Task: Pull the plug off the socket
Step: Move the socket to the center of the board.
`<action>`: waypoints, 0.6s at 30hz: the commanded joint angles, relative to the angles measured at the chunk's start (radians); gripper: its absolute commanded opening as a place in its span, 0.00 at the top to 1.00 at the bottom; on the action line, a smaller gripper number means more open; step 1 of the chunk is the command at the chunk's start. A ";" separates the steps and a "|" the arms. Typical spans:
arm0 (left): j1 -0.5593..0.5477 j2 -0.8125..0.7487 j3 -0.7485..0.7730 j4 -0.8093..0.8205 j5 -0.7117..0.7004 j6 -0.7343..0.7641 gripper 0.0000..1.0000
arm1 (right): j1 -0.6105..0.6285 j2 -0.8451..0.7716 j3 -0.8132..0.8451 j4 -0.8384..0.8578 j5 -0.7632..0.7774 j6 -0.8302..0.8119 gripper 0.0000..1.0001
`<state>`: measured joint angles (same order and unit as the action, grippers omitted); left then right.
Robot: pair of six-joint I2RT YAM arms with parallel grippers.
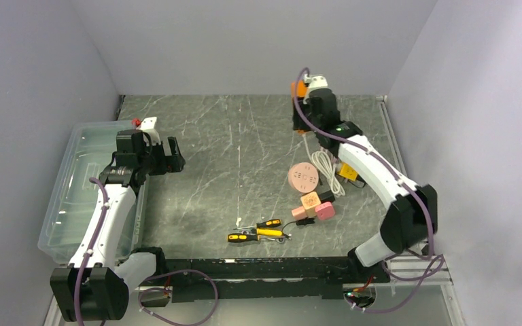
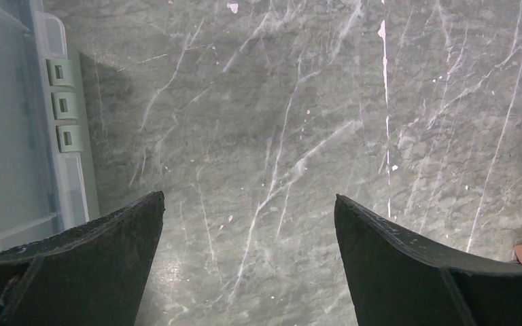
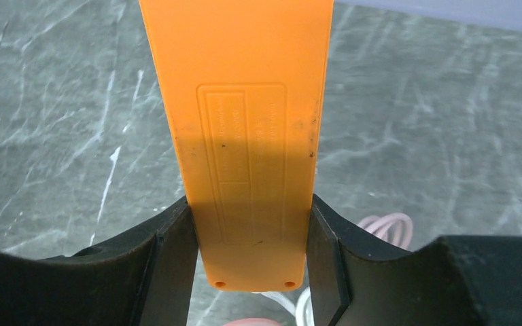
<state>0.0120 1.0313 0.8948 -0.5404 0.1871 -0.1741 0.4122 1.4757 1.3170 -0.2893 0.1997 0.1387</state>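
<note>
My right gripper is raised at the back of the table and shut on a flat orange socket strip. A white part of my right gripper sits near the strip's top end. In the right wrist view the strip stands between my gripper's jaws, its back label facing the camera; no plug shows there. A white cable lies coiled on the table below. My left gripper is open and empty beside the bin; its jaws stand wide apart over bare table.
A clear plastic bin stands at the left, also in the left wrist view. A pink disc, pink blocks, a yellow piece and yellow-handled screwdrivers lie centre-right. A small red and white part of my left gripper sits by the bin.
</note>
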 commanded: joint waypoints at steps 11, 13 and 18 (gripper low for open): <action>-0.006 -0.013 0.046 0.016 0.029 -0.004 0.01 | 0.253 0.356 0.307 0.276 0.024 -0.021 0.84; -0.006 -0.010 0.046 0.018 0.036 -0.005 0.01 | 0.281 0.401 0.349 0.274 0.012 -0.013 0.84; -0.006 -0.002 0.047 0.018 0.043 -0.006 0.01 | 0.351 0.501 0.436 0.267 0.029 0.017 0.83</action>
<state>0.0113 1.0313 0.8986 -0.5407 0.1982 -0.1772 0.7109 1.9583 1.6405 -0.1490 0.2306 0.1108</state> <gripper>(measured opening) 0.989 0.547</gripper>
